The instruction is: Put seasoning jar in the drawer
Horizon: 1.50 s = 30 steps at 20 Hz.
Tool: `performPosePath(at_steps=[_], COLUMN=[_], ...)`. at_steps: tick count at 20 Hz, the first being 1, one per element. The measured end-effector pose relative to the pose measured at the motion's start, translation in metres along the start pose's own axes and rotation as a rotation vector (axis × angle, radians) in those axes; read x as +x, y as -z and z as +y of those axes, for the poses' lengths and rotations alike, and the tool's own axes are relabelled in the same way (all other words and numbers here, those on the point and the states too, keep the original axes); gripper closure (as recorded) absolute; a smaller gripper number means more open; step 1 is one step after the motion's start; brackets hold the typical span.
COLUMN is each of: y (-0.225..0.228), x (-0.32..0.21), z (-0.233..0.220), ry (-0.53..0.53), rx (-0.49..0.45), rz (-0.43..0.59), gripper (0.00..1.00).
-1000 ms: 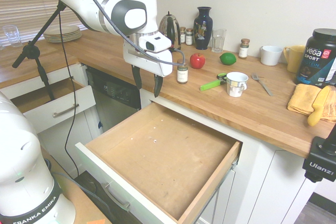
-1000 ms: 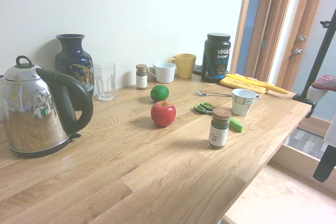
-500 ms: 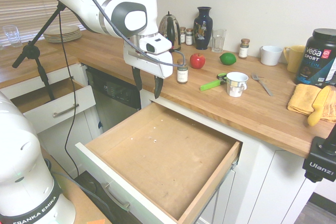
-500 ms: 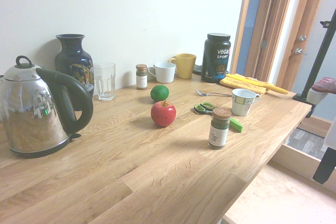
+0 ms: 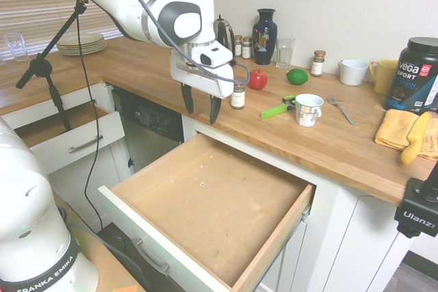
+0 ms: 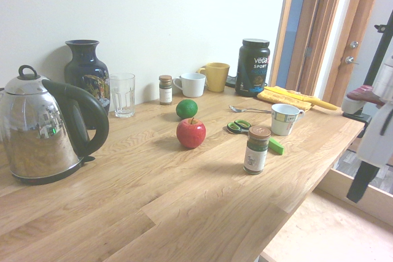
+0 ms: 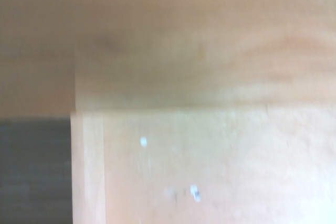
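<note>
The seasoning jar (image 5: 237,96) (image 6: 256,150), clear glass with a brown lid and pale label, stands upright on the wooden counter near its front edge. My gripper (image 5: 200,113) hangs open and empty just left of the jar, over the counter's edge and the back of the drawer (image 5: 219,196). The drawer is pulled far out, its light-wood floor bare, with a white front and bar handle (image 5: 152,256). The second exterior view shows only a dark finger (image 6: 359,182) at the right edge. A blurred counter edge and the drawer floor (image 7: 220,171) fill the wrist view.
A red apple (image 5: 257,79), lime (image 5: 297,76), green-handled scissors (image 5: 277,108) and a white mug (image 5: 308,109) sit right of the jar. A kettle (image 6: 43,130), vase (image 5: 264,27), glass and other spice jars (image 5: 317,63) line the wall. A smaller drawer (image 5: 72,138) stands open at left.
The gripper has shifted slightly to the right, closer to the seasoning jar. The jar and the drawer have not moved.
</note>
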<state>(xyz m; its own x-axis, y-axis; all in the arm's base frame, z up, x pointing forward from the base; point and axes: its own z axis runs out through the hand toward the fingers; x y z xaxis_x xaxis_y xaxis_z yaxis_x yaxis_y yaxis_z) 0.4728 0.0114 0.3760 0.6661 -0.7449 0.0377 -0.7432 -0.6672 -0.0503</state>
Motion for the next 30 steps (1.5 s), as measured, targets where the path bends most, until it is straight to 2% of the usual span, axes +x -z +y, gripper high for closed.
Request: performPosePath(at_steps=[14, 28, 29, 30], y=[-0.014, -0.032, -0.034, -0.036], x=[0.063, 0.104, 0.105, 0.106], z=[-0.074, -0.135, -0.138, -0.141], ry=[-0.001, 0.026, 0.028, 0.030], rx=[-0.020, -0.061, -0.062, -0.063], rz=[-0.015, -0.019, -0.019, -0.019], gripper=[0.00, 0.00, 1.00, 1.00])
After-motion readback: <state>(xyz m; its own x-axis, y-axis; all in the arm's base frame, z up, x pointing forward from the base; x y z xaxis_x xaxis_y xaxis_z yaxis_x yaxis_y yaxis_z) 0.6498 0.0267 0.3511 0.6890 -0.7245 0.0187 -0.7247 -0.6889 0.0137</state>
